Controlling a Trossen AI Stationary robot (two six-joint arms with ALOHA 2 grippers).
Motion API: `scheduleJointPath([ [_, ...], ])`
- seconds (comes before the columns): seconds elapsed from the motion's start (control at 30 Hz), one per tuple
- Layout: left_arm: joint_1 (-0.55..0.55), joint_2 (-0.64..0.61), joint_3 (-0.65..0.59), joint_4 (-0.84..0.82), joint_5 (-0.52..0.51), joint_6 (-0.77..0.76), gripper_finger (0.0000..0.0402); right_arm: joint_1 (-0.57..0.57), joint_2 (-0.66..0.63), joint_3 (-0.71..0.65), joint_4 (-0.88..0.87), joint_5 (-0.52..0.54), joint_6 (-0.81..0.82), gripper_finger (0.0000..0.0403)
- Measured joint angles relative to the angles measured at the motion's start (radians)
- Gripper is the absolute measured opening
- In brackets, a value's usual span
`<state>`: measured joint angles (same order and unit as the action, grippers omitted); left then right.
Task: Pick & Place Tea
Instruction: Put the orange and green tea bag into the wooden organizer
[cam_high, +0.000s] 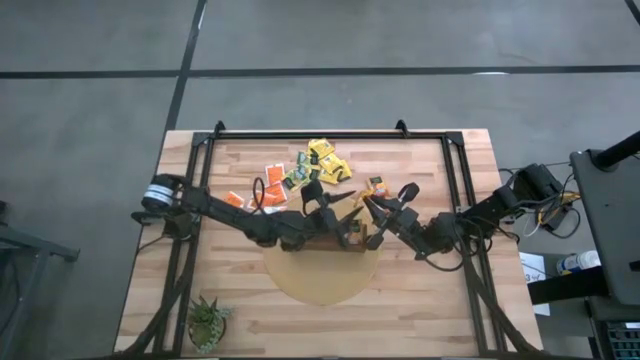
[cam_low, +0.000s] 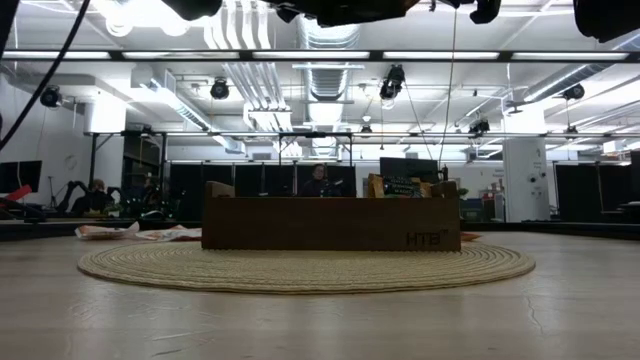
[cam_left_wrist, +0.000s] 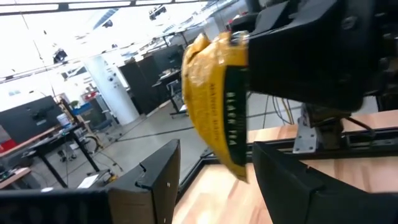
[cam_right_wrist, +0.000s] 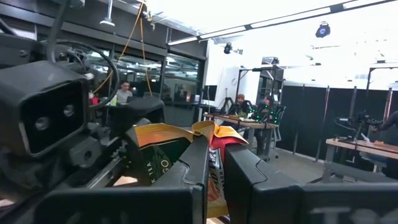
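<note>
My right gripper (cam_high: 372, 203) is shut on a tea sachet (cam_left_wrist: 214, 106), yellow-orange with a dark printed face, in the air above the long brown box (cam_high: 335, 240). That box stands on a round woven mat (cam_high: 320, 280). My left gripper (cam_left_wrist: 214, 165) is open and faces the sachet from the table's left. Its two fingers stand on either side of the sachet's lower end, and I cannot tell whether they touch it. More sachets (cam_high: 322, 165) lie loose on the table's far side. A few stand in the box's right end (cam_low: 400, 185). My right gripper pinches the sachet between its two fingers (cam_right_wrist: 196, 168), which close on its flat faces. The crumpled free edge (cam_right_wrist: 205, 130) sticks out past the fingertips. The fingers come about level from the table's right. The sachet is lifted clear, standing on edge above the box.
Orange sachets (cam_high: 270, 192) lie at the far left of the box. A small potted plant (cam_high: 207, 322) stands near the table's front left corner. A black frame (cam_high: 330, 135) runs around the work area. People sit at desks in the room behind (cam_low: 318, 180).
</note>
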<state>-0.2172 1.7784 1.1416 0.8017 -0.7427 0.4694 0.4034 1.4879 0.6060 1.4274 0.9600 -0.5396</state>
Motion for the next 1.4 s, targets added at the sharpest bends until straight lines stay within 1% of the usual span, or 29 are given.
scheduleJointPath([
  [0.13, -0.004, -0.003, 0.000, -0.002, 0.000, 0.003, 0.0187, 0.000, 0.000, 0.000, 0.000, 0.000, 0.002, 0.0022],
  [0.27, -0.008, -0.008, 0.000, -0.003, 0.000, 0.010, 0.0157, 0.000, 0.000, 0.000, -0.002, 0.000, 0.005, 0.0022],
  [0.37, -0.009, -0.009, 0.000, -0.008, 0.001, 0.017, 0.0116, 0.000, 0.000, 0.000, -0.002, 0.000, 0.010, 0.0023],
  [0.53, -0.008, -0.010, -0.001, -0.017, 0.006, 0.020, 0.0021, 0.000, 0.000, 0.000, -0.007, 0.004, 0.013, 0.0024],
  [0.57, -0.007, -0.011, -0.001, -0.019, 0.007, 0.020, 0.0012, 0.000, 0.000, 0.000, -0.007, 0.004, 0.013, 0.0024],
  [0.8, -0.009, -0.014, -0.001, -0.040, 0.009, 0.034, 0.0001, 0.000, 0.000, 0.000, -0.029, 0.004, 0.008, 0.0030],
  [0.97, -0.012, -0.018, -0.001, -0.061, 0.018, 0.057, 0.0000, 0.000, -0.002, 0.000, -0.040, 0.003, -0.018, 0.0068],
  [1.2, -0.015, -0.035, -0.001, -0.120, 0.016, 0.082, 0.0000, 0.004, -0.006, 0.000, -0.041, 0.013, -0.083, 0.0154],
  [1.3, -0.015, -0.050, -0.001, -0.190, -0.011, 0.098, 0.0000, 0.013, -0.008, 0.008, -0.041, 0.074, -0.132, 0.0192],
  [1.4, -0.015, -0.076, -0.001, -0.281, -0.035, 0.098, 0.0000, 0.027, -0.018, 0.022, -0.037, 0.159, -0.214, 0.0224],
])
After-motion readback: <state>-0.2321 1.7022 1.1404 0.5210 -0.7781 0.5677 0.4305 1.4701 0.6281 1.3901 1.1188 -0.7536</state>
